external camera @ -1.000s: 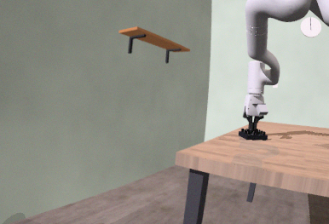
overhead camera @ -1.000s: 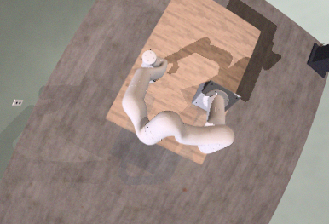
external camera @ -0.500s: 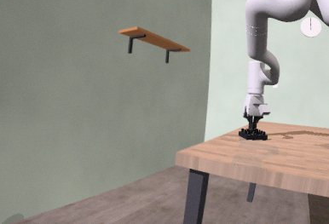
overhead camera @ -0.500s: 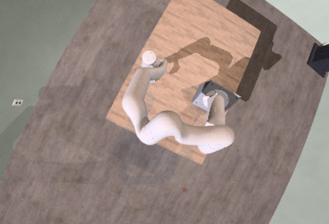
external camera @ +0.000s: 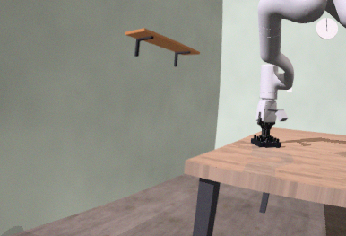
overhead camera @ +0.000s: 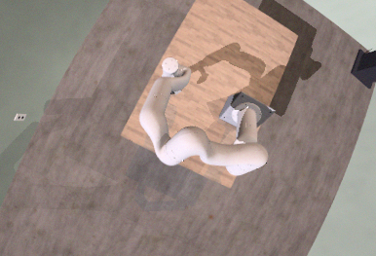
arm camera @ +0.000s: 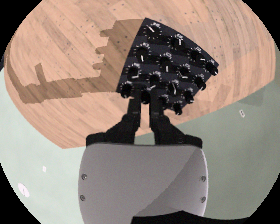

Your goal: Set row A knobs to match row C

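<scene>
The black knob box [external camera: 272, 144] [arm camera: 156, 41] stands on the table, turned askew in the wrist view; the arm mostly hides it in the top view. The printed names lie on the far side of the knobs there, so the nearest row looks like row A. My gripper [external camera: 265, 135] [arm camera: 145, 97] points down, its fingers shut on knob A3 [arm camera: 145, 99], second from the left; its line is hidden. A4 [arm camera: 126, 90] is left of the fingers, A2 [arm camera: 163, 103] and A1 [arm camera: 177, 109] right. The lines of C3 [arm camera: 164, 60] and C4 [arm camera: 142, 51] point roughly toward the gripper.
The box stands near an edge of the wooden table [overhead camera: 195, 37] [external camera: 314, 164] [arm camera: 56, 55]. Row B knobs stand close beyond the fingers. The arm's base plate [overhead camera: 227, 113] is at another side of the table. A wall shelf [external camera: 166, 43] hangs away from the arm.
</scene>
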